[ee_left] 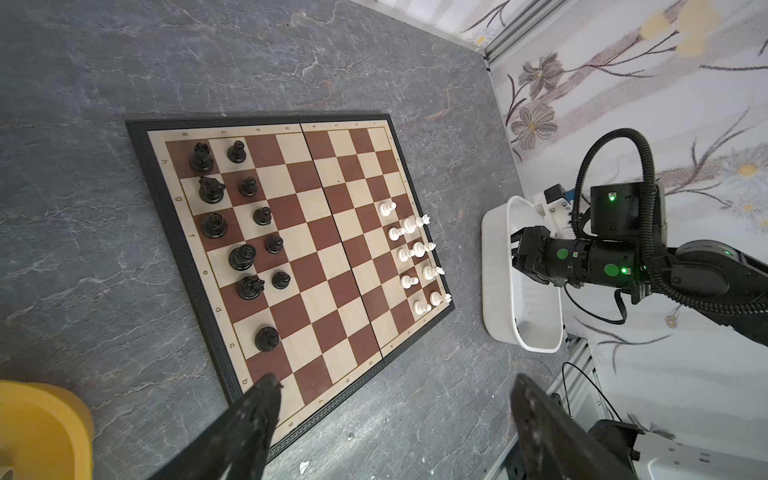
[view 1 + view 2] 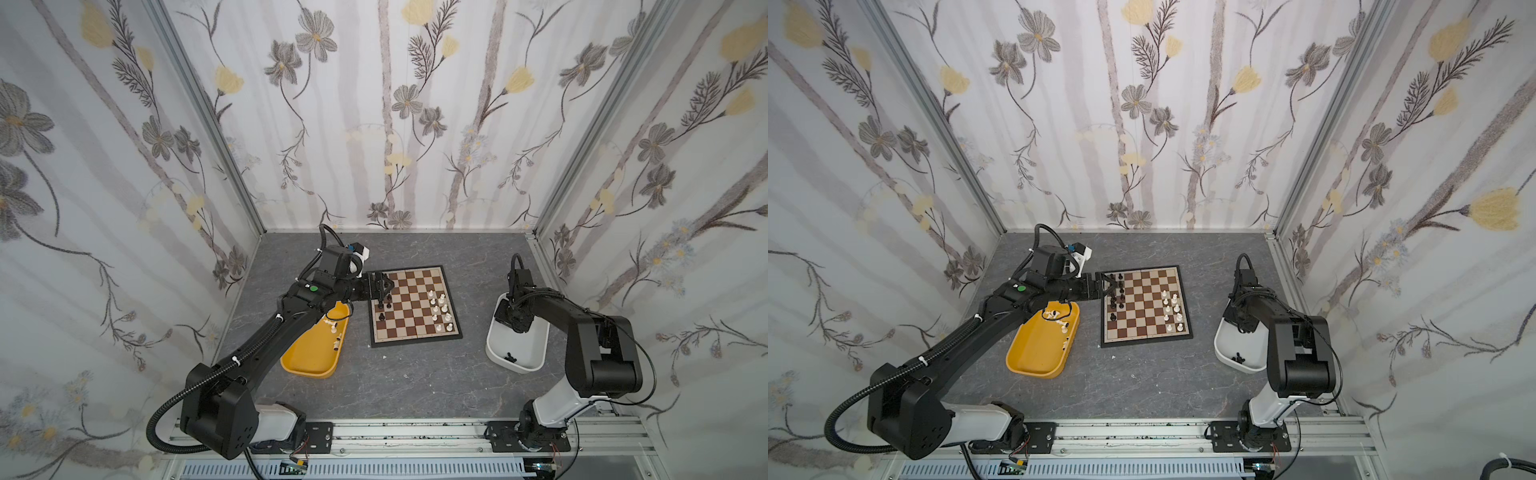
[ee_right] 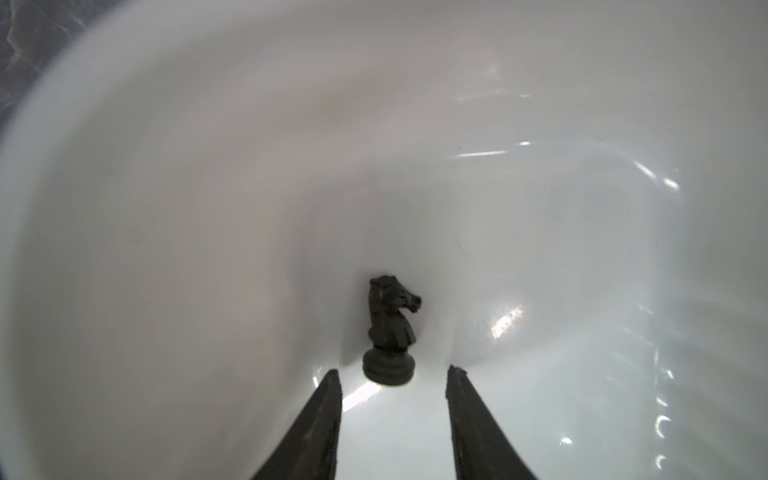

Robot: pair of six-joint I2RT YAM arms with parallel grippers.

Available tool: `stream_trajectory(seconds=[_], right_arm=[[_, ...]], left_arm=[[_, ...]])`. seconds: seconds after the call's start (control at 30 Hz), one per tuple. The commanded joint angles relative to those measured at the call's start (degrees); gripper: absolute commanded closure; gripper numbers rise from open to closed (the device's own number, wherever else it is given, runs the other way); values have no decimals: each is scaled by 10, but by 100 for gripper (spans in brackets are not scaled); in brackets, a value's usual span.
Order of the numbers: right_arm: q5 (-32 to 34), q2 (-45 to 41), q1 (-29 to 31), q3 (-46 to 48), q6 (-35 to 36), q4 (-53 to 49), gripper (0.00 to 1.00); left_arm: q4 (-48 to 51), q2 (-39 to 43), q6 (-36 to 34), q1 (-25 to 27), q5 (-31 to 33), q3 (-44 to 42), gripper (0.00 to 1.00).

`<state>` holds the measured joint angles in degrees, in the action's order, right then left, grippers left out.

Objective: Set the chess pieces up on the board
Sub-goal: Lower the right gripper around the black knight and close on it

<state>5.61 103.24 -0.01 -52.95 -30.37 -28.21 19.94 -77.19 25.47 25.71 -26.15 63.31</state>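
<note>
You are looking at one board (image 2: pixel 409 309), a flat square of brown and cream squares with a pale border and a thin black rim. It is lying near the middle of the surface, a little toward the far edge. The chess pieces are tiny glossy plastic men, far smaller than the fingers.

Eleven black pieces (image 1: pixel 214 225) are standing along the side of the board that faces the surface's left edge. Six are standing in the outer row and five pawns in the row beside it. Nine white pieces (image 1: pixel 409 281) are standing along the opposite side, toward the right edge: five pawns and four taller men behind them.

One yellow tub (image 2: pixel 307 370) is sitting between the board and the left edge, and it is holding a few loose white men (image 2: pixel 333 328), too small to count. One white tub (image 2: pixel 494 340) is sitting near the right edge.

Your left fingers (image 1: pixel 257 415) are hanging spread wide at the black side of the board and are holding nothing. Your right fingers (image 3: pixel 320 415) are reaching down into the far end of the white tub. They are standing partly apart on either side of one black knight (image 3: pixel 388 324) lying on its side, and a gap is showing on each side of its base, so they are gripping nothing. Something small and black (image 2: pixel 510 356) is lying at the tub's near end; you cannot tell how many pieces it is.
</note>
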Motion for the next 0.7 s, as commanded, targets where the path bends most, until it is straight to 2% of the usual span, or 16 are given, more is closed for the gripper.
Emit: stream_trajectory(seconds=[0.0,0.67], right_arm=[[16,11,0,-9,-1,6,58],[16,47,-3,-34,-10,-1,68]], left_arm=[[-14,3,0,-1,-5,-4,12],[-14,1,-3,-2,-3,-6,12]])
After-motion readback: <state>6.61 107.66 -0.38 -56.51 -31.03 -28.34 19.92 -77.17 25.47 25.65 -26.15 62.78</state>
